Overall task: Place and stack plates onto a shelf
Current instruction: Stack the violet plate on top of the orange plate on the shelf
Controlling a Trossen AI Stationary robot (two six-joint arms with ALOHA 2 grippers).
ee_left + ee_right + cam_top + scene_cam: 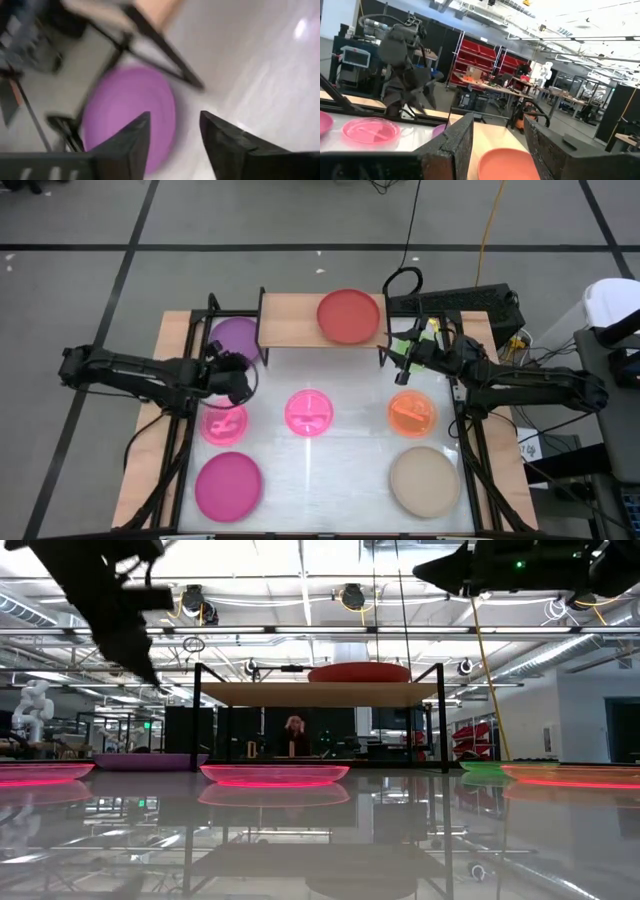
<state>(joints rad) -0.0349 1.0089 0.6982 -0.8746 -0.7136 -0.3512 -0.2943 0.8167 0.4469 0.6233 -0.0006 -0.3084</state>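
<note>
Risk: the left gripper (238, 387) is hanging just near of the purple plate (236, 337), which is lying on the table beside the shelf's black leg (213, 315); a low or off-centre approach could be knocking that leg or pushing the plate under the board instead of catching its rim
Second risk: the plates are thin and smooth on a glossy white table (350, 470), so one is likely to be sliding away when nudged
Left gripper state: in the left wrist view its fingers (132, 142) are spread apart and empty, with the purple plate (130, 112) showing between and beyond them
Right gripper: it (403, 365) is hovering at the shelf's right end, beside the red plate; its fingers (457, 142) are spread and holding nothing
Shelf: a light-wood board (290, 322) on thin black legs, standing at the far middle of the table
Red plate: large, flat, resting on the right half of the shelf (349, 315)
Small divided plates: translucent pink ones at left (224, 423) and centre (309, 413), an orange one at right (412, 413), all on the table
Large plates nearest: magenta at near left (228, 486), beige at near right (424, 480)
Green plate: a green edge is showing by the right gripper; too hidden to describe
Progress: judging by this, one plate is shelved and the rest are waiting
</note>
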